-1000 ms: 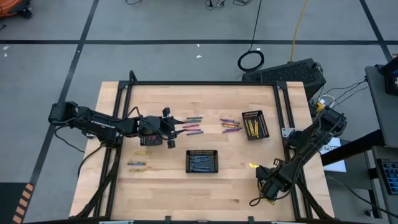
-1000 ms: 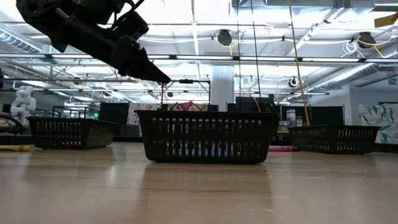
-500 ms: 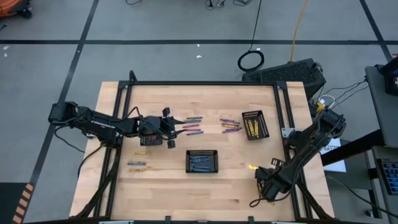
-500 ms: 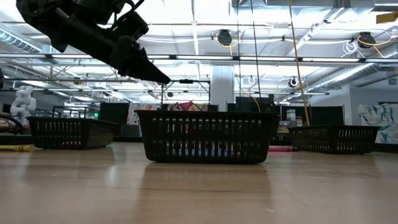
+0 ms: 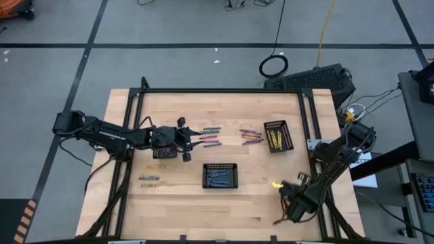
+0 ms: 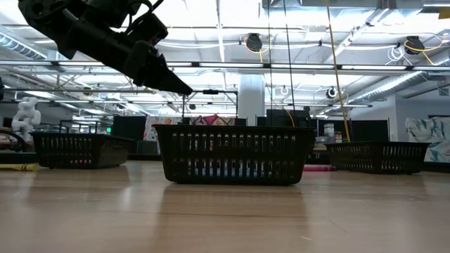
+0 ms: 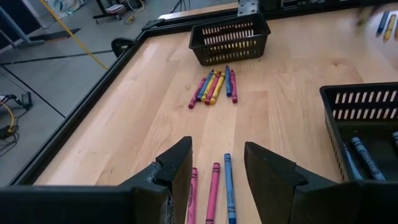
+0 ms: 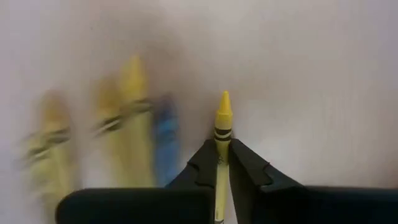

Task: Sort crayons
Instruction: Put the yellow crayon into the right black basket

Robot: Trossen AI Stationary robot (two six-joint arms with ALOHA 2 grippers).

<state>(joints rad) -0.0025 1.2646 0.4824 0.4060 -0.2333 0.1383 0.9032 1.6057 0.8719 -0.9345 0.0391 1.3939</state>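
My right gripper (image 5: 279, 187) stands near the table's near right corner, pointing down, shut on a yellow crayon (image 8: 223, 121). Blurred yellow and blue crayons (image 8: 134, 118) lie beneath it. My left gripper (image 5: 192, 139) hovers open and slanted down over left centre. Pink and blue crayons (image 7: 213, 190) lie on the wood just ahead of its fingers. Another mixed group of crayons (image 7: 214, 87) lies left of a black tray (image 5: 278, 135) holding yellow crayons. A second tray (image 5: 220, 175) at near centre holds blue ones. My right gripper pinches the yellow crayon's shaft (image 8: 220, 155) between its two fingers (image 8: 245, 168), below the black band. The fingers come from above and lie along the crayon, whose pointed tip sticks out past them. Whether the tip touches the table, I cannot tell.
Three yellow crayons (image 5: 152, 176) lie on the wood at near left, beside a small black tray (image 5: 163, 153) under my left arm. In the low view, three trays stand in a row, the middle one (image 6: 234, 154) nearest. A black frame rail (image 5: 217, 91) borders the table.
My right hand has tipped a little in place over the yellow crayon near the table's near right corner. The trays and the crayons on the table lie as before.
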